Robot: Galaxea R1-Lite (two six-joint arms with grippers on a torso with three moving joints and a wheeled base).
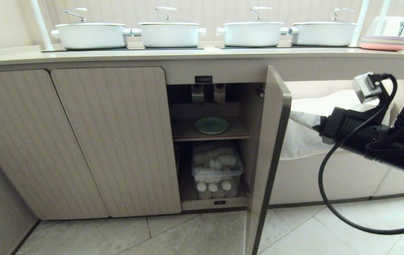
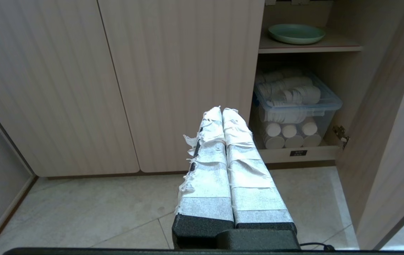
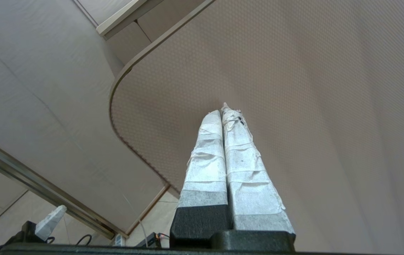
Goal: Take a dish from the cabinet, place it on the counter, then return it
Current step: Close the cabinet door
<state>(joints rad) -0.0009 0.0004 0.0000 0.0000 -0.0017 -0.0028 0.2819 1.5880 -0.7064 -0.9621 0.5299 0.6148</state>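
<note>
Cabinet [image 1: 219, 106] standing open, door [image 1: 265, 148] swung wide. Right gripper [image 3: 223, 108] clenched empty, tips pressing the door's outer face; should be clearing it before reaching in. Dish [image 1: 211, 125] sitting on the inner shelf. Left gripper [image 2: 221, 109] clenched, parked low.

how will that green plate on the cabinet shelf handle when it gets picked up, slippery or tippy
The green plate looks smooth and glazed, so it is probably slippery in a pinch grip. It lies flat and shallow on the shelf, so it is unlikely to tip or roll, but its low rim leaves little to catch. It is likely stiff and may chip if knocked.
</note>
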